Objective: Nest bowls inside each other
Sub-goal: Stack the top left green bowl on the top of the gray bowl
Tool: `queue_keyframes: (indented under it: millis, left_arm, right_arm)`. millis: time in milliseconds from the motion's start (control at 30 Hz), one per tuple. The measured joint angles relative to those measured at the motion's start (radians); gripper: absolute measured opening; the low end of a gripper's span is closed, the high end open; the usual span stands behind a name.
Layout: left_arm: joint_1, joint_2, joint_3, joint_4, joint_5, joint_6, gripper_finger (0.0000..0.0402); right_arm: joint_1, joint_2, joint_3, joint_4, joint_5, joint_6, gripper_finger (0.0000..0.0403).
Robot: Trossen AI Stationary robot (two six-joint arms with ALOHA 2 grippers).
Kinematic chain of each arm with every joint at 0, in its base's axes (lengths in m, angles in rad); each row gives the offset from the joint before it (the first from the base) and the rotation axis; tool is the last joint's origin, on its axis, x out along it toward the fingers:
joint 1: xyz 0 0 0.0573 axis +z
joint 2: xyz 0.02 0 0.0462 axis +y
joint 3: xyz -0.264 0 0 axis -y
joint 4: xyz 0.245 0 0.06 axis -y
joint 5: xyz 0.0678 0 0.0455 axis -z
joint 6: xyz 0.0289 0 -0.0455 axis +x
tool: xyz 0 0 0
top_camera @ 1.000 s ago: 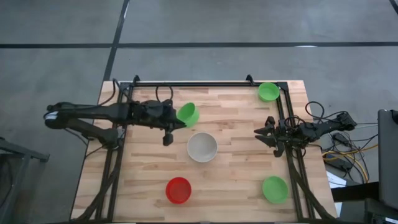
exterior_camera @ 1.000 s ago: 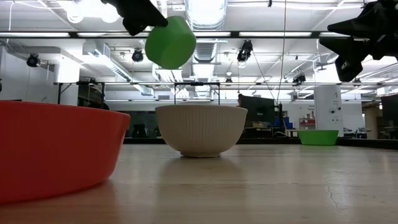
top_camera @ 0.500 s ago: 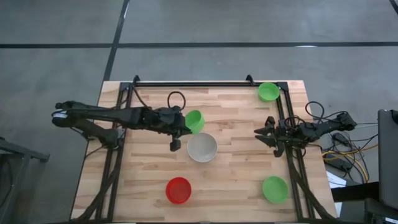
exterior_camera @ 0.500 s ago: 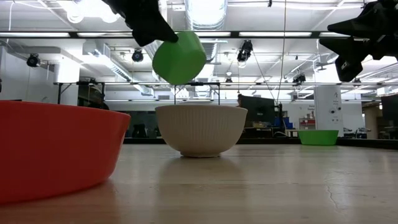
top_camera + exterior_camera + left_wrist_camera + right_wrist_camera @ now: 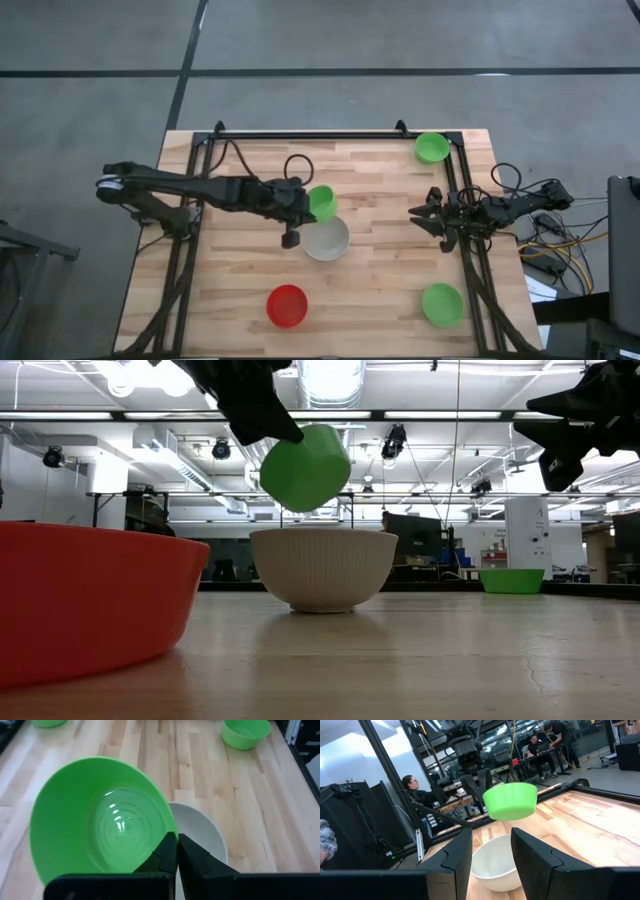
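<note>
My left gripper [image 5: 308, 204] is shut on a green bowl [image 5: 322, 202] and holds it in the air, just above the far left rim of the off-white ribbed bowl [image 5: 326, 238]. In the low view the green bowl [image 5: 305, 467] hangs tilted over the off-white bowl [image 5: 322, 567]. The red bowl [image 5: 287, 305] sits near the front edge. Two more green bowls rest on their bases at the far right corner [image 5: 432, 148] and the near right [image 5: 442, 303]. My right gripper [image 5: 425, 215] waits open at the table's right side. My left gripper pinches the green bowl's rim [image 5: 169, 836], with one finger inside the bowl and the other outside its wall. The fingers [image 5: 189, 862] slant down from the table's left. The bowl is lifted clear and tilted, its opening turned up and back toward the gripper.
Black frame rails run along the table's left, far and right edges [image 5: 300, 136]. Bare wood lies between the off-white bowl and the right arm. People sit at desks in the room beyond the table [image 5: 412, 787].
My left gripper has carried the green bowl toward the table's right and near edges and a little down, from beside the off-white bowl to over its far left rim. The bowl has stayed tilted in the hold.
</note>
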Motion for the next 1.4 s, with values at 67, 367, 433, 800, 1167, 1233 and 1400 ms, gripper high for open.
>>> queue_keyframes:
  millis: [67, 367, 433, 800, 1167, 1233, 1400]
  left_arm:
    - [-0.003, 0.019, 0.0, 0.008, 0.009, -0.003, 0.0007]
    - [-0.022, 0.098, 0.0, 0.033, 0.018, -0.066, 0.0007]
    - [-0.028, 0.11, 0.0, 0.045, 0.019, -0.07, 0.0007]
    - [-0.057, 0.171, 0.0, 0.073, 0.017, -0.117, 0.0007]
    - [-0.102, 0.182, 0.0, 0.075, 0.016, -0.157, 0.0007]
    - [-0.109, 0.182, 0.0, 0.074, 0.015, -0.158, 0.0007]
    - [-0.117, 0.2, 0.0, 0.081, 0.012, -0.161, 0.0007]
  right_arm:
    - [0.0, 0.0, 0.0, 0.0, 0.0, 0.0, 0.0132]
    - [0.0, 0.0, 0.0, 0.0, 0.0, 0.0, 0.0132]
    - [0.0, 0.0, 0.0, 0.0, 0.0, 0.0, 0.0132]
    - [0.0, 0.0, 0.0, 0.0, 0.0, 0.0, 0.0132]
    - [0.0, 0.0, 0.0, 0.0, 0.0, 0.0, 0.0132]
    - [0.0, 0.0, 0.0, 0.0, 0.0, 0.0, 0.0132]
    - [0.0, 0.0, 0.0, 0.0, 0.0, 0.0, 0.0132]
